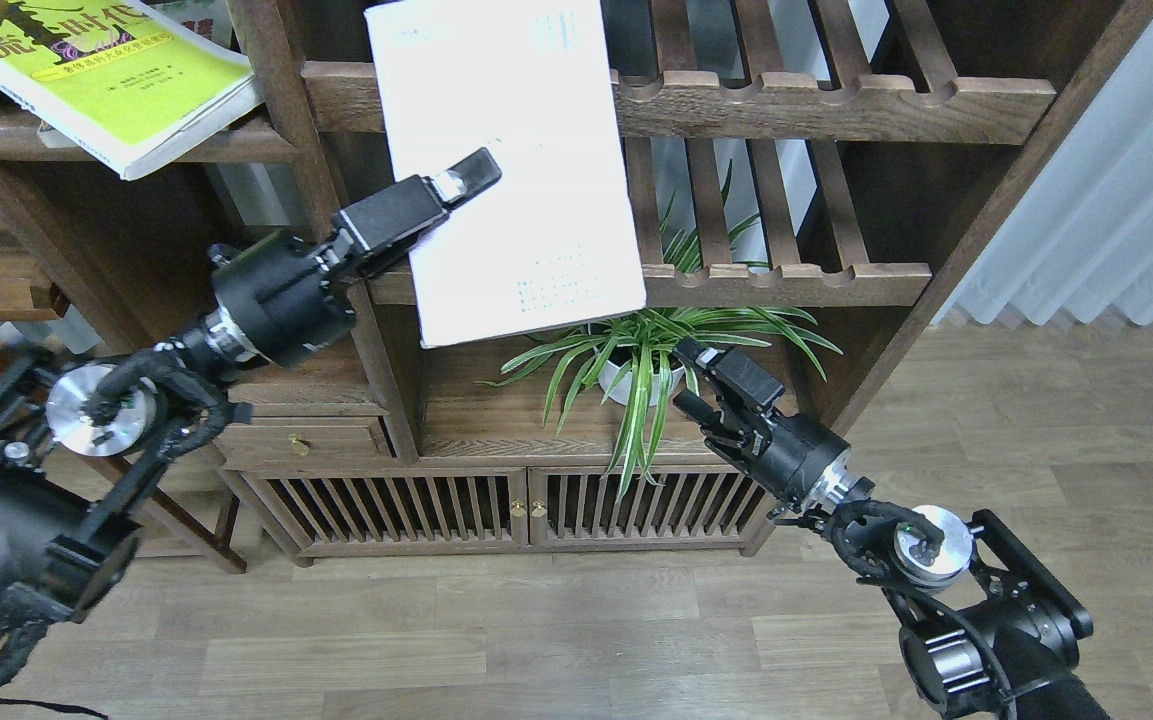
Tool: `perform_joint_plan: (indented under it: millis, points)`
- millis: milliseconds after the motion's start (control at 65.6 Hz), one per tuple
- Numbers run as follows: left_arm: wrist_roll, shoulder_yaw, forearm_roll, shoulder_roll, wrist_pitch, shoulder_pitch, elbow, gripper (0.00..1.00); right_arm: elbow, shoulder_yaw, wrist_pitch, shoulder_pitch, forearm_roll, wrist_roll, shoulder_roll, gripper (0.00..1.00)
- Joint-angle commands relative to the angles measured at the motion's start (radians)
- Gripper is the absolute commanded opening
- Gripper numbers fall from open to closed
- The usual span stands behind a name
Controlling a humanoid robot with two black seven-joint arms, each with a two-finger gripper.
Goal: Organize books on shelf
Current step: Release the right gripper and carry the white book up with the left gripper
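My left gripper (464, 178) is shut on the left edge of the white book (526, 200) and holds it upright and slightly tilted in front of the slatted rails, its top out of view. My right gripper (689, 375) is open and empty, low beside the plant, apart from the book. The yellow-green book (106, 70) with big black characters lies tilted on the dark plank shelf (246, 148) at the top left. A sliver of a red-titled book (198, 14) shows behind it.
A potted spider plant (636, 375) stands on the low cabinet (526, 505) just under the white book. Slatted shelves with scalloped rails (836, 95) fill the upper right. A shelf post (276, 130) stands between the two bays. A white curtain (1116, 180) hangs at the right.
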Motion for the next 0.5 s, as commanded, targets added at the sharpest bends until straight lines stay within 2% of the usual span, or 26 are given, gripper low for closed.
perform_joint_plan:
  millis: [0,244,488]
  points:
    - [0.0,-0.027,0.0,0.06,0.0,-0.001,-0.033,0.03,-0.011,0.0,0.0,0.004,-0.017,0.0,0.017,0.98]
    - [0.0,-0.126,-0.002,0.156,0.0,-0.001,-0.082,0.04,-0.037,0.0,-0.003,0.022,-0.038,0.0,0.043,0.98]
    - [0.0,-0.246,-0.006,0.181,0.0,0.001,-0.087,0.03,-0.042,0.0,-0.003,0.028,-0.04,0.0,0.063,0.97]
